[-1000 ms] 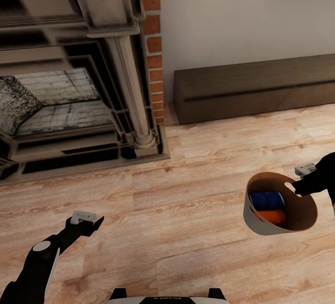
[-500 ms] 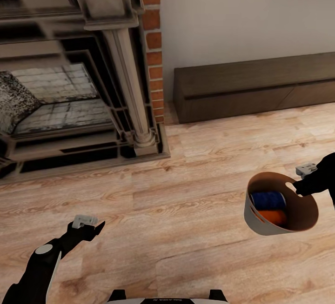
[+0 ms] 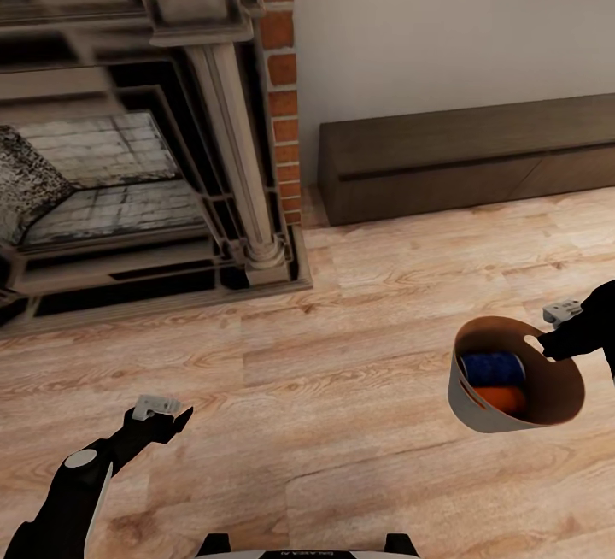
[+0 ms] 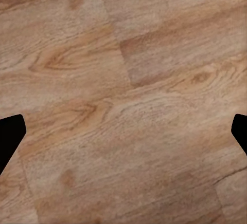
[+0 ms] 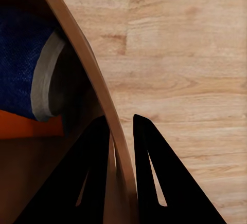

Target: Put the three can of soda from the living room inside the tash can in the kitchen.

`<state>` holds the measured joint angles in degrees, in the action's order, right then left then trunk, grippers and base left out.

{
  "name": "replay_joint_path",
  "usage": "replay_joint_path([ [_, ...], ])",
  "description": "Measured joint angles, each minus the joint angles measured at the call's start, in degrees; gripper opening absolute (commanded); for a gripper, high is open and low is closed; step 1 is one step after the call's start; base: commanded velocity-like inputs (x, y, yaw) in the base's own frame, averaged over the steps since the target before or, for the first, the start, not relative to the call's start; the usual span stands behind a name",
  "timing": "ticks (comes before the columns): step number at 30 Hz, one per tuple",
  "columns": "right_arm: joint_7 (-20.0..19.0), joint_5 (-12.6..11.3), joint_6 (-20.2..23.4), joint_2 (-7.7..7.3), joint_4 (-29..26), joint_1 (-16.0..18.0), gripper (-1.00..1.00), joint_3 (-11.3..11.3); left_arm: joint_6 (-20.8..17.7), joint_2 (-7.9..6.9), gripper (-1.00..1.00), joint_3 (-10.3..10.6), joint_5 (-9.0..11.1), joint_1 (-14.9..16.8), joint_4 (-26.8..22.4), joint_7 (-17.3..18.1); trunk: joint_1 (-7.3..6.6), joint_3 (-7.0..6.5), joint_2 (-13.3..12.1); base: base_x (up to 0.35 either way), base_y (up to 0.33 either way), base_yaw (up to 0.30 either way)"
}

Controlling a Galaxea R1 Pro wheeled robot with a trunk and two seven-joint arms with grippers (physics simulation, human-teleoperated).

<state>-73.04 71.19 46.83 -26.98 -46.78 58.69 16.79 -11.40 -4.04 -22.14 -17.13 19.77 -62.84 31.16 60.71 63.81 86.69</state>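
The tash can (image 3: 475,411), grey outside and coppery-brown inside, hangs tilted above the wood floor at the right. My right gripper (image 3: 547,344) is shut on its far rim. Inside lie a dark blue can of soda (image 3: 491,367) and an orange can of soda (image 3: 501,398). In the right wrist view the two fingers (image 5: 95,172) pinch the bin's wall (image 5: 77,44), with the blue can (image 5: 20,64) and the orange can (image 5: 20,126) beyond it. My left gripper (image 3: 171,416) hangs open and empty over bare floor, its fingertips (image 4: 10,131) spread wide apart.
A brick fireplace (image 3: 128,157) with a stone surround and column stands ahead at the left. A long dark low cabinet (image 3: 461,157) runs along the pale wall at the right. Light wood floor (image 3: 342,354) stretches between them and me.
The whole picture has drifted slightly, so the camera moved. My left gripper sits a little lower in the view than a second ago. The right gripper holds the bin as before.
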Motion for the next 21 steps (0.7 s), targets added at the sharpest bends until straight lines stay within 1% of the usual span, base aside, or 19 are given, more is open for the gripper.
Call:
replay_joint_path([
  [4, 0.0, 0.01, 0.0, 0.0, 0.0, 0.0, -1.0, 0.03, -0.02, 0.0, 1.0, 0.0, -0.01, 0.01, 0.06, -0.02, 0.88, 0.72, 1.6, 0.0, 0.0, 0.0],
  [11, 0.02, 0.15, -1.78, -0.01, 0.0, 0.01, -1.0, 0.06, 0.05, 0.0, 1.0, 0.0, 0.28, 0.01, 0.01, 0.03, 0.88, 0.72, 1.62, 0.0, 0.0, 0.0],
  [21, 0.01, 0.24, -2.11, 0.0, 0.0, 0.0, -1.0, 0.08, 0.06, 0.0, 1.0, 0.0, -0.09, 0.02, 0.16, -0.01, 3.07, 2.51, 5.62, 0.0, 0.0, 0.0],
])
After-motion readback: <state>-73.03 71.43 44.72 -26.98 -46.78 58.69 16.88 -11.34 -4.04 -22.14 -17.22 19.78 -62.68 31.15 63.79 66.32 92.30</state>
